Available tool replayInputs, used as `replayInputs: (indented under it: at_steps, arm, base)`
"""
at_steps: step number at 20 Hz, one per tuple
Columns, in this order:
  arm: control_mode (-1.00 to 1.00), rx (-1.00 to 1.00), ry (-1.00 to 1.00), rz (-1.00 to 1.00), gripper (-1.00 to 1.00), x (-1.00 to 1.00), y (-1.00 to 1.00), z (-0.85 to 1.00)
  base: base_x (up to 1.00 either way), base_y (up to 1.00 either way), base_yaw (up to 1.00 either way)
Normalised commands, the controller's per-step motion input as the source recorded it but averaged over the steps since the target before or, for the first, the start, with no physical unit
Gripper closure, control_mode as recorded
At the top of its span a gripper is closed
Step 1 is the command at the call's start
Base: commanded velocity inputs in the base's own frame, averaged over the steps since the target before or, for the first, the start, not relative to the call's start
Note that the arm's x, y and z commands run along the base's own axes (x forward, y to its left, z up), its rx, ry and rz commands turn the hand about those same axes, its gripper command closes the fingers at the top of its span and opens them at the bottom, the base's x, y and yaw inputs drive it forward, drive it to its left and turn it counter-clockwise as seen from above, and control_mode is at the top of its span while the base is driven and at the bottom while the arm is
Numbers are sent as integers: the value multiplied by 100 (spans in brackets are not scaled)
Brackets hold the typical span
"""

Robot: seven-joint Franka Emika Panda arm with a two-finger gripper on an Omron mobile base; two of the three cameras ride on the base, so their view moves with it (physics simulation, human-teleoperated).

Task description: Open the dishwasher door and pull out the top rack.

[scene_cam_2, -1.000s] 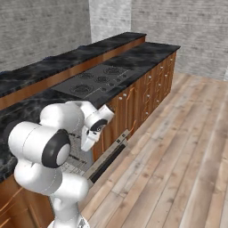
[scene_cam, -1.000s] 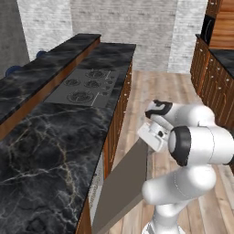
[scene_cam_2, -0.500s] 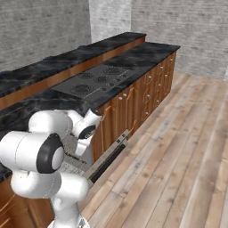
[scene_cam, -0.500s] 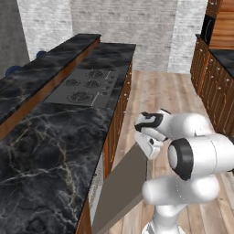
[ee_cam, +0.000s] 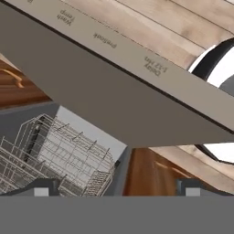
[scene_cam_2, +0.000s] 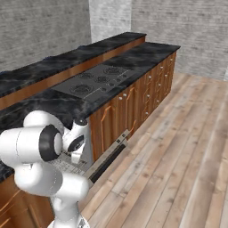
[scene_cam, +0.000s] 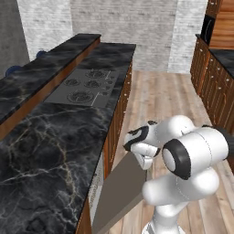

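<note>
Jaws: spread wide, gripping nothing, gripper (scene_cam: pixel 145 161) poised over open cavity | dishwasher door (scene_cam: pixel 119 192): swung partly down, clearing access | top rack (ee_cam: pixel 59 155): wire, inside the tub, not yet pulled | countertop (scene_cam: pixel 50 151): black marble overhead.

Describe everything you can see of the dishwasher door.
The dishwasher door is a large flat panel, matte grey-brown with a thin edge. It is dropped open, slanting out from the line of wooden cabinets toward the plank floor. In the hand view a lighter strip along its top edge carries small printed labels. Behind it a wire rack sits inside the cavity. The open gripper hangs beside it; nothing visibly touches the panel.
</note>
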Motion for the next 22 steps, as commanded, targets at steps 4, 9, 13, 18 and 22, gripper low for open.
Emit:
replayInputs:
  at_steps: [4,9,13,18,22]
  arm:
    - [-100,-6,0,-4,-100,37,1,-46]
    - [-100,-8,-2,-6,-100,27,1,-38]
    - [-100,-11,-4,-10,-100,14,0,-34]
    - [-100,-10,-4,-9,-100,16,-4,-37]
    - [-100,-9,-5,-9,-100,12,-16,-35]
  base:
    - [0,0,0]
    - [0,0,0]
    - [0,0,0]
    - [0,0,0]
    - [0,0,0]
